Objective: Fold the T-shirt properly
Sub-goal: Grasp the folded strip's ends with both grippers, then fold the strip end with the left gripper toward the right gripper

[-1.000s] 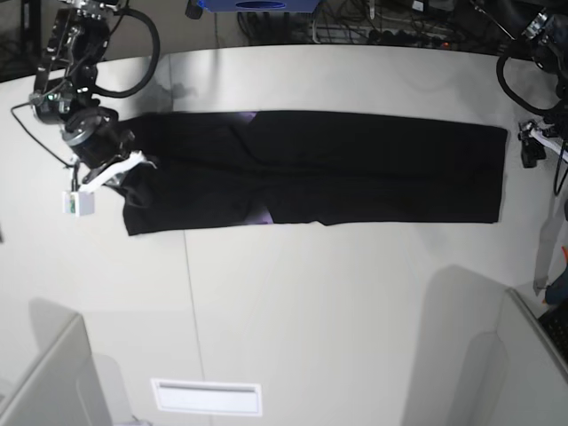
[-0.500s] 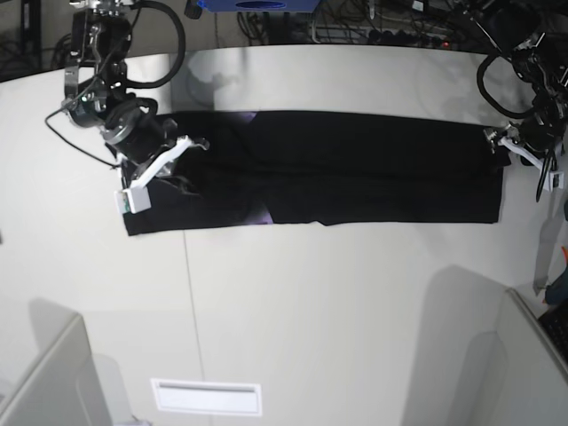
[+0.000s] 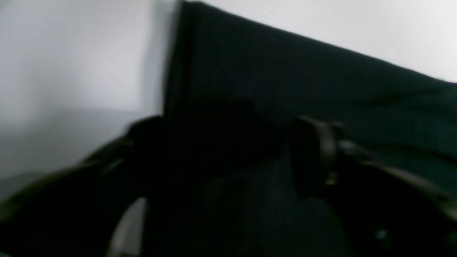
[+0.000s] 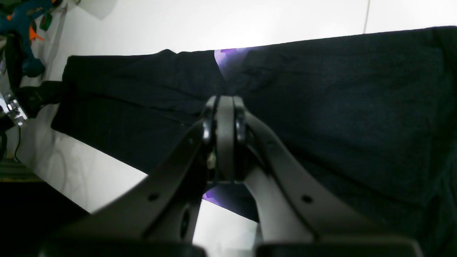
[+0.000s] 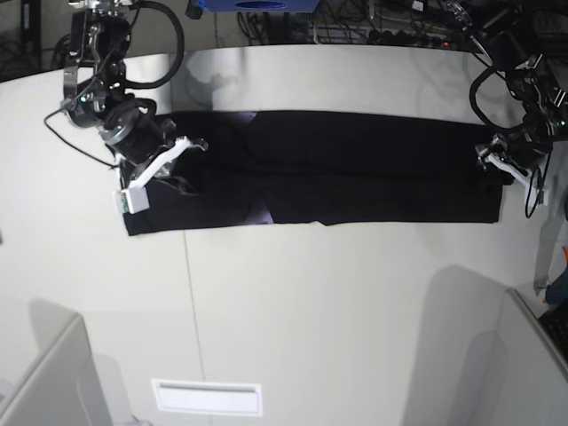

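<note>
A: Base view — T-shirt [image 5: 337,169] lies flat on the table [image 5: 311,311] as a long black band running side to side, already narrowed lengthwise. Thin, limp cloth by the look of it; I'd judge it light, no stiffness, likely to sag and drag if lifted from one point. Best taken at the end corners.

B: Agreed. Left gripper [image 5: 499,162] sits at the band's end on the view's right. Its own camera is blurred: dark fingers [image 3: 314,157] over the cloth edge, apart somewhat, but whether they pinch fabric, can't tell.

A: Right gripper [image 4: 224,117]: jaws pressed together, nothing between them. It hangs above the cloth near the other end, where a purple patch [image 4: 228,57] peeks out.
</note>
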Controlling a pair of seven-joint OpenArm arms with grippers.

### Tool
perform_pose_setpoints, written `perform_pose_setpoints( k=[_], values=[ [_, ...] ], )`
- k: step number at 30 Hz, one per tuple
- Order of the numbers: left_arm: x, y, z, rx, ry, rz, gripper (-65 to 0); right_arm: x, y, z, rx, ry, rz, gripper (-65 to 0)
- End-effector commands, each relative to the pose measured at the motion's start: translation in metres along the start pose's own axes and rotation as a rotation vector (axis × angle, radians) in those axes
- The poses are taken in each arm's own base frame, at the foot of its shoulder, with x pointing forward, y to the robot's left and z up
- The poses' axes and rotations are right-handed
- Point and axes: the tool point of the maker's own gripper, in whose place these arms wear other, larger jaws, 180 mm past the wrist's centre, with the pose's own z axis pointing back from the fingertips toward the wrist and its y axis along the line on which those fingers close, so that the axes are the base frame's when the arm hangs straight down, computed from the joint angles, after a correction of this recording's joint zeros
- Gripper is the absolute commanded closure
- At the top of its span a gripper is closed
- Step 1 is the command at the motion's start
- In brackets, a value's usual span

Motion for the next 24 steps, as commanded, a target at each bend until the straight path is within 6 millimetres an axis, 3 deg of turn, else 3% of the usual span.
perform_pose_setpoints(
  k=[1, 6, 9, 15, 18, 24],
  values=[
    [-0.008, 0.007, 0.003, 0.024, 0.051, -0.013, -34.7, 0.012, 0.003, 0.003, 0.012, -0.044, 0.015, 0.0],
    [-0.008, 0.019, 0.008, 0.075, 0.083, -0.051, 0.0, 0.013, 0.002, 0.004, 0.009, -0.045, 0.014, 0.0],
    [-0.005, 0.027, 0.012, 0.118, 0.084, -0.077, 0.0, 0.013, 0.002, 0.004, 0.009, -0.045, 0.014, 0.0],
    [0.031, 0.029, 0.036, 0.171, -0.038, -0.207, 0.0, 0.009, 0.002, 0.004, 0.007, -0.038, 0.01, 0.0],
    [0.043, 0.006, 0.055, 0.185, -0.077, -0.334, 0.0, 0.007, 0.0, 0.004, 0.005, -0.033, 0.006, 0.0],
    [0.022, -0.065, 0.059, 0.134, -0.045, -0.469, 0.0, 0.006, -0.001, 0.003, 0.003, -0.029, 0.002, 0.0]
  ],
)
